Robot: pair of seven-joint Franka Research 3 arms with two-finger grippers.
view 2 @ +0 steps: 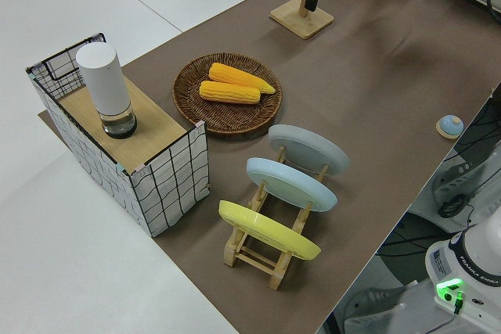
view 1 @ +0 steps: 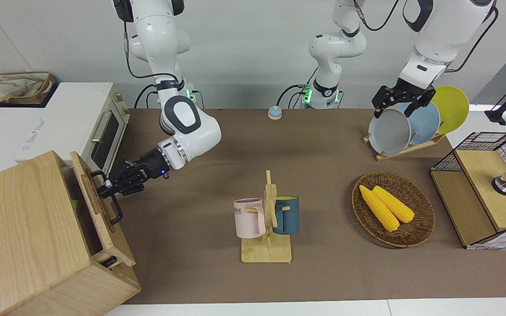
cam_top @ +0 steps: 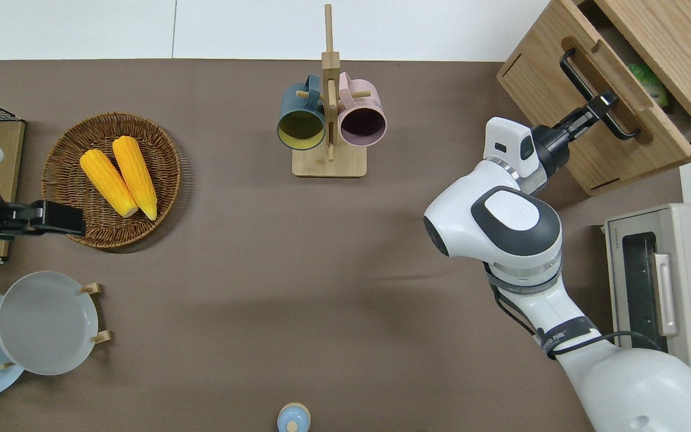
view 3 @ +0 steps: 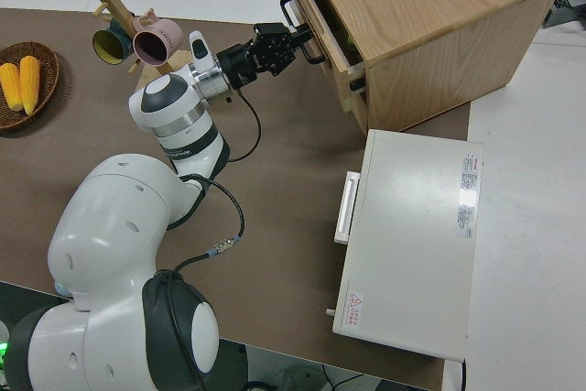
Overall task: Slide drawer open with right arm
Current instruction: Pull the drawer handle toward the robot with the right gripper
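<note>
The right gripper's (view 1: 106, 189) jaws are closed around the black bar handle (cam_top: 597, 96) of the drawer (cam_top: 612, 99), gripping it toward the end of the bar nearer to the robots. The fingers approach the bar roughly square-on, with the wrist and its blue light directly in line.

The drawer belongs to the pale-wood cabinet (view 1: 20, 228) at the right arm's end of the worktop (cam_top: 249, 252). It stands partly out: a gap shows between the drawer front and the cabinet body, and a green item (cam_top: 645, 77) is visible inside. By this judgement the pull is under way but not complete.

A white toaster oven (view 1: 99, 127) sits beside the cabinet, nearer to the robots. A mug rack (view 1: 267, 219) with a pink mug (view 1: 249, 217) and a blue mug (view 1: 287, 214) stands mid-worktop, well apart from the arm.

Risks from this position:
- The grip is off the bar's centre. An off-line pull could skew the drawer in its runners and jam it.
- The cabinet is freestanding. A binding drawer could drag the whole cabinet across the worktop.
- A pull direction that drifts from the drawer's axis could let the bar slip from the jaws.

The left arm is parked; its jaws (view 1: 400, 98) look spread and empty.
</note>
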